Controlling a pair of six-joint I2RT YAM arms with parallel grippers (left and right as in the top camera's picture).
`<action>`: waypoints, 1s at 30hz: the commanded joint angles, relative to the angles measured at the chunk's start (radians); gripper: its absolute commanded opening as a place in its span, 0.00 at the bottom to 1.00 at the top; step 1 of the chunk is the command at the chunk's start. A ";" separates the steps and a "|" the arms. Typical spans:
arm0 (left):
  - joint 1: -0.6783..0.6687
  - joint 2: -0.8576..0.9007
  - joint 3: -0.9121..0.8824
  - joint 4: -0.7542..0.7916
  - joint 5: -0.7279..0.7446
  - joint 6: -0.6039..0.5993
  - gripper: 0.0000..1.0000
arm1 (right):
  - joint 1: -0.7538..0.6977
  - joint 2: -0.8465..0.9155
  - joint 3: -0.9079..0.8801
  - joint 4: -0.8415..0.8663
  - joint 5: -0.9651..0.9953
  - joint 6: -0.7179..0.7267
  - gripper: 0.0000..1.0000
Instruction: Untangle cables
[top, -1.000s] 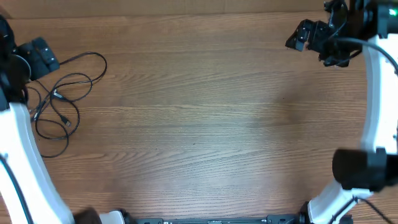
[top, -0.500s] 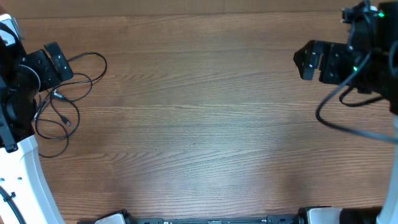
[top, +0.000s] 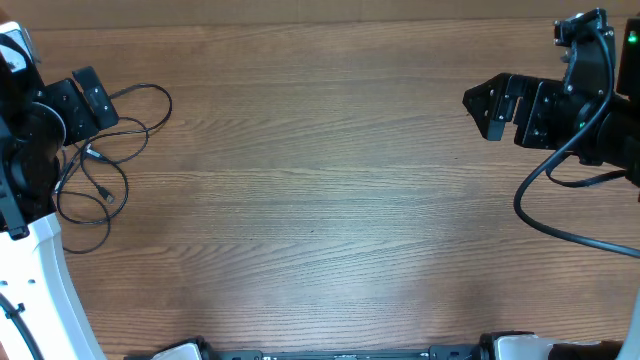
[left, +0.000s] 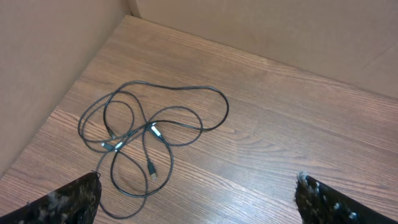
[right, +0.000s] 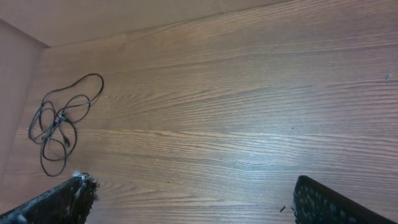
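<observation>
Since a second ago the right arm has swung up from the far corner. Its right hand (top: 492, 108) now hangs tilted downward over the right side of the counter (top: 320, 210) and points toward the middle. Over the last half second it has only edged a little further in. The left hand (top: 88, 100) has come in from the edge and has scarcely shifted since. Both hands are released, with fingers (left: 68, 200) spread wide (each wrist view shows them at the bottom corners) and nothing between them. The cables (top: 95, 165) lie in one loose tangle at the counter's far left, just beside the left hand, plug ends near the middle.
</observation>
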 joint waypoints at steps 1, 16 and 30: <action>-0.006 0.006 0.006 0.001 0.011 -0.021 1.00 | 0.002 0.002 0.013 0.003 -0.012 0.005 1.00; -0.006 0.012 0.006 0.001 0.011 -0.021 1.00 | 0.003 -0.239 -0.415 0.537 0.175 -0.019 1.00; -0.006 0.013 0.006 0.001 0.011 -0.021 1.00 | -0.014 -0.876 -1.469 1.343 0.090 -0.166 1.00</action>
